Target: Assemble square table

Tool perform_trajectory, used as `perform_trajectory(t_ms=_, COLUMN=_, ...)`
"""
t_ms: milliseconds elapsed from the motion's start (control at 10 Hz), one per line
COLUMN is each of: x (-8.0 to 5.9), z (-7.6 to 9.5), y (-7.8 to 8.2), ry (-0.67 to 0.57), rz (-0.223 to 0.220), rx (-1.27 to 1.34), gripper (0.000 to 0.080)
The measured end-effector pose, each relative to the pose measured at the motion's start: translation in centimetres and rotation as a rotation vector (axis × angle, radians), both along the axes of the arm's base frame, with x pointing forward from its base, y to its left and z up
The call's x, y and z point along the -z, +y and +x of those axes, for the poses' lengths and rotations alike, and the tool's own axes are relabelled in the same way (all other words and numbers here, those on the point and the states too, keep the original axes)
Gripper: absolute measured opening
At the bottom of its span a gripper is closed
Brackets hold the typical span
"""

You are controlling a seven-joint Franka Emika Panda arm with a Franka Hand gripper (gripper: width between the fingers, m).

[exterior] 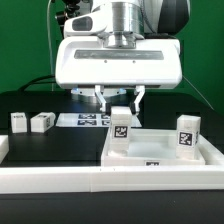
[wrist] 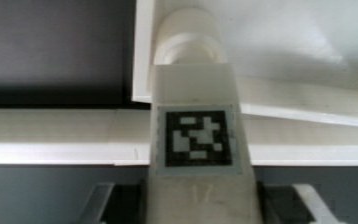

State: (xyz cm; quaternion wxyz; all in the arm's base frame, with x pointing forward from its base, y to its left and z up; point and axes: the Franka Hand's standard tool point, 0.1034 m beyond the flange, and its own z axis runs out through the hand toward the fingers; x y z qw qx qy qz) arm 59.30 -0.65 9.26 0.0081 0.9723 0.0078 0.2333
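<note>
Rail [exterior: 60, 178] foremost; pincer [exterior: 120, 102] seemingly grips upright leg [exterior: 120, 131] on tabletop [exterior: 165, 147].

Front-on exterior, close wrist view — shared leg [exterior: 120, 130]

White boxy pincer [exterior: 120, 106], grey cylindrical wrist [exterior: 122, 20]

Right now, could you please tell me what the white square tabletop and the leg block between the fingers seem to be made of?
White square tabletop with raised rim: apparently rigid plastic, matte, judging by its uniform white and crisp moulded rim. White upright leg block: seemingly the same matte plastic; its black-and-white tag looks like a printed sticker, possibly paper.
</note>
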Motion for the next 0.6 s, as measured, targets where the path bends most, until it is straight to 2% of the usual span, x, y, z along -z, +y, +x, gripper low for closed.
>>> perform_trajectory(t_ms=400, x=0.19, z=0.01, y=0.07, ry=-0.109, rz=-0.034, rx=0.002, gripper=0.0290)
perform_trajectory(t_ms=600, x=0.46, z=-0.11, y=0.08, ry=-0.093, rz=-0.030, rx=0.002, gripper=0.0290)
